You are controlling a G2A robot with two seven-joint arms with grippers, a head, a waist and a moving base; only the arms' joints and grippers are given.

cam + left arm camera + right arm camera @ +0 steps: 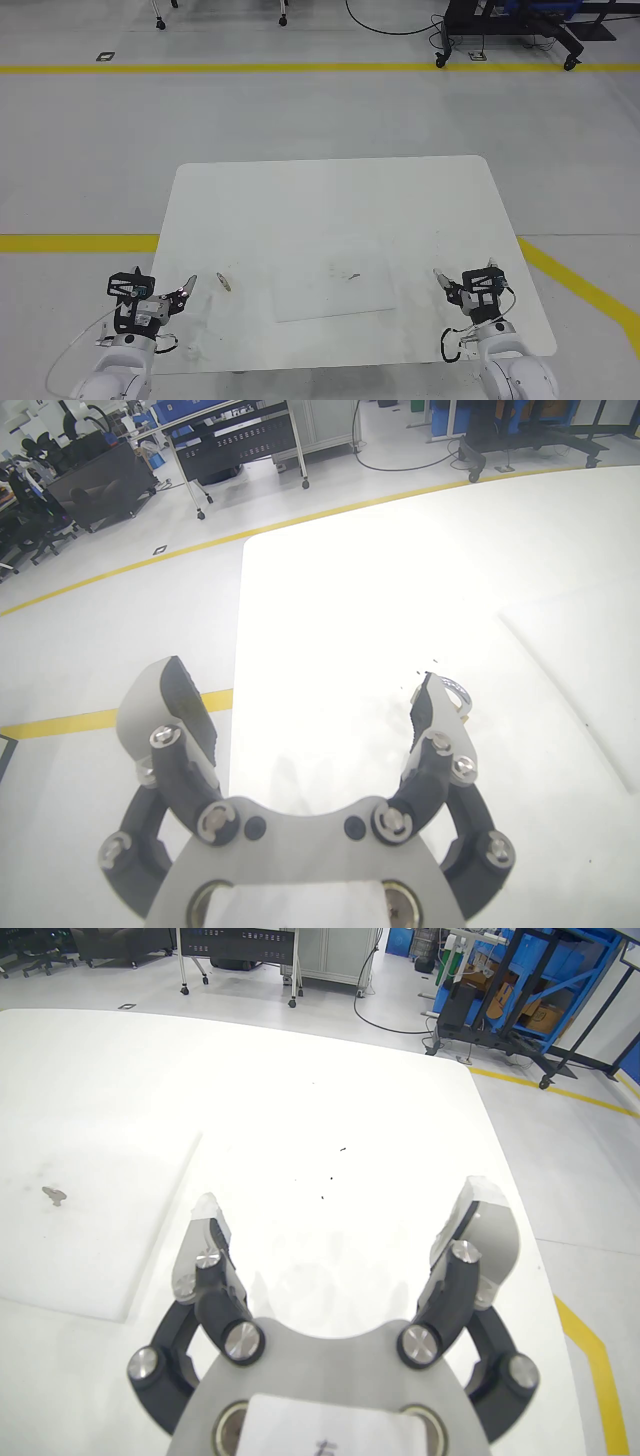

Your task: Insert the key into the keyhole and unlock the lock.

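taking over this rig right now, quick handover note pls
Grippers: the left gripper is open and holds nothing, at the near left edge of the table. The right gripper is open and holds nothing, over the near right part.
Things: the padlock lies on the table just beside the left gripper. The key lies flat on the white mat between the arms.
Done: nothing yet.
Left: pick up key and padlock, insert key, turn to unlock.

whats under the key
The key lies flat on a thin white pad, which sits on the white table. Whatever is beneath the pad is covered and cannot be seen.
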